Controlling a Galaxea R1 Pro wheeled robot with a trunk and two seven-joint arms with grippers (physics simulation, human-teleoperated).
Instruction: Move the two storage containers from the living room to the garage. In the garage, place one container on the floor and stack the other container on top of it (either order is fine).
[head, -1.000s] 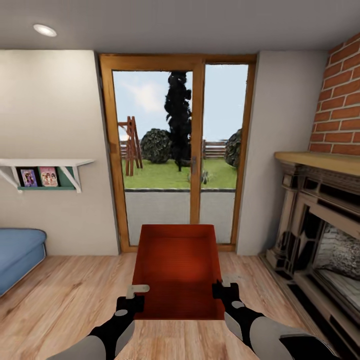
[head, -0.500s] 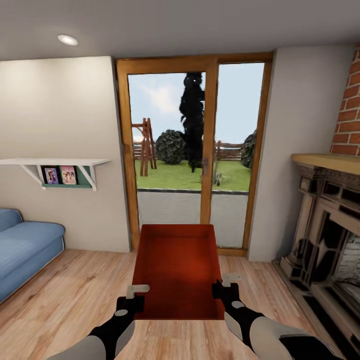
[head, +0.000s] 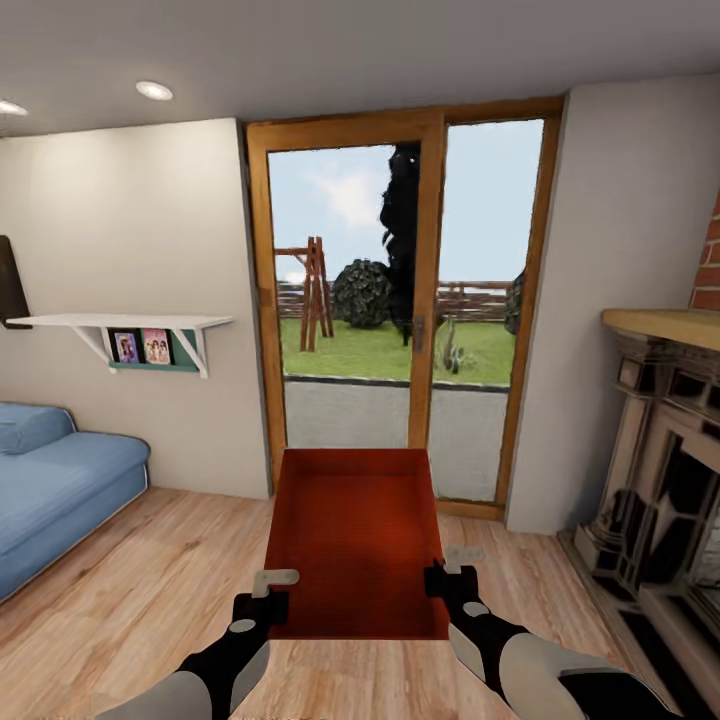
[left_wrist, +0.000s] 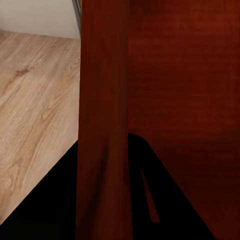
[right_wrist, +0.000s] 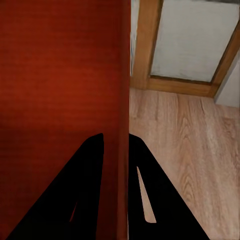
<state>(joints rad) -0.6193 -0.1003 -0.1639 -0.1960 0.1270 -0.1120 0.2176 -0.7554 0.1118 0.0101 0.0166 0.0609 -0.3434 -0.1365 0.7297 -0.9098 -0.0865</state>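
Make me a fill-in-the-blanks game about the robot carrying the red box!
1. Each gripper pinches one side wall of the red-orange ____.
2. The sofa is colored ____.
3. Straight ahead stands a glass door with a ____ frame.
4. The floor is made of wood ____.

Missing words: container; blue; wooden; planks.

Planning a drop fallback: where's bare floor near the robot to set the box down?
Open wood floor lies between the sofa and the storage container, and a narrower strip between the container and the fireplace. Ahead, floor runs to the glass door. It is tight at the fireplace hearth. Left gripper and right gripper each clamp a container wall.
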